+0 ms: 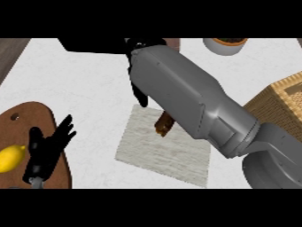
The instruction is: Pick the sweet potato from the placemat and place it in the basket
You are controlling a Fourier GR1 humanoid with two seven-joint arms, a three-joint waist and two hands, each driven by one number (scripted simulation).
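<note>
The sweet potato [164,125], brown and elongated, lies on the pale grey placemat [160,153] near its upper edge, and my right forearm covers part of it. That forearm runs from the lower right up to the top centre. Of my right hand [140,95] only black parts show at the arm's far end and left edge, above the placemat's upper left corner. The hand is apart from the sweet potato as far as I can see. The woven basket [290,99] stands at the right edge. My left hand [48,146] rests open at the lower left.
A brown wooden board [13,128] at the lower left carries a yellow lemon [8,158], with my left hand above its right side. A white pot [225,45] stands at the top right and a black object [91,44] at the top.
</note>
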